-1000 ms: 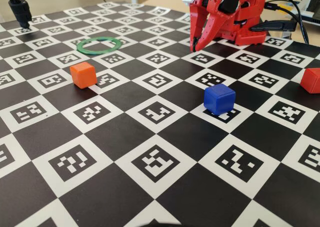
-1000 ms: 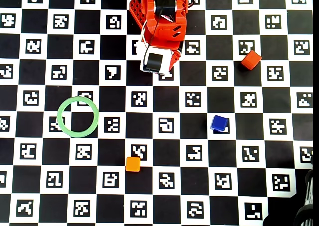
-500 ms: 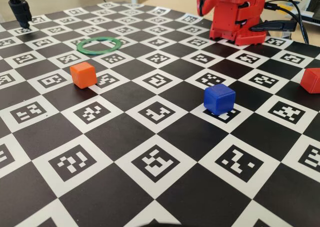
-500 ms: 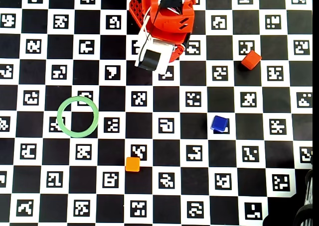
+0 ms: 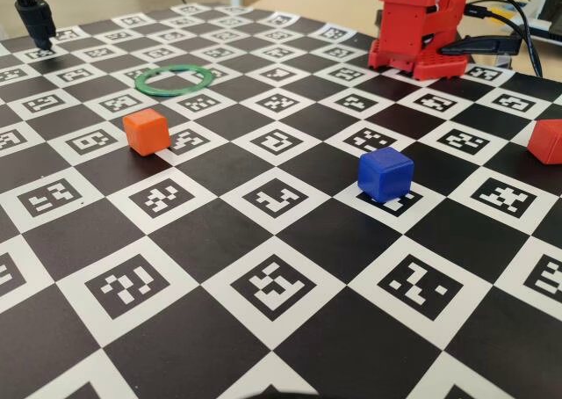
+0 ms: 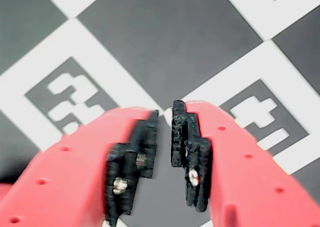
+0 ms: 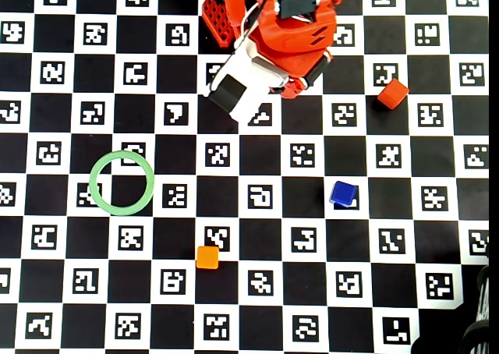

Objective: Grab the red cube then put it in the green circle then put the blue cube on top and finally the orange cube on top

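Observation:
The red cube [image 5: 546, 141] [image 7: 393, 93] rests on the board at the right edge of the fixed view, right of the red arm [image 7: 273, 42]. Nearer the middle sits the blue cube [image 5: 385, 172] [image 7: 343, 193]. On the left is the orange cube [image 5: 146, 131] [image 7: 207, 256]. Beyond it lies the green circle [image 5: 171, 93] [image 7: 93, 184], flat and with nothing inside. In the wrist view my gripper [image 6: 164, 118] hangs over bare checkered board, its black pads a narrow gap apart with nothing between them. No cube shows there.
The arm's base [image 5: 417, 25] stands at the far edge of the marker board, with cables [image 5: 500, 30] to its right. A black stand [image 5: 33, 17] rises at the far left corner. A dark object [image 7: 479, 334] sits at the overhead view's lower right corner.
The arm has lifted and folded back; its gripper has left the fixed view. In the overhead view the wrist swung rightward. The cubes and ring stayed put.

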`<state>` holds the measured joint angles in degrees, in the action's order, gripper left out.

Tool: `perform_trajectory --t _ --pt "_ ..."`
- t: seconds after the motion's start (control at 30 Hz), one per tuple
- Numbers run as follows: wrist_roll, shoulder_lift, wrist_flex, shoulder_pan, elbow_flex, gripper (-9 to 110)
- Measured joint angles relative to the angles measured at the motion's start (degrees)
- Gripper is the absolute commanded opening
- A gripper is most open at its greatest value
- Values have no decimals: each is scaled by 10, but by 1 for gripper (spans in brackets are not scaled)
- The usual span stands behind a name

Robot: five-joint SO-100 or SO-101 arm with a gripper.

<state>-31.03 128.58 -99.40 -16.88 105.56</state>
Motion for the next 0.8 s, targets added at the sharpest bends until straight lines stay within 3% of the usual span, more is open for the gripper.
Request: perform_trajectory --t 0.5,0.8 --pt "291 -36 -4 -132 -47 39" --pt "505 -116 -4 -221 -116 40"
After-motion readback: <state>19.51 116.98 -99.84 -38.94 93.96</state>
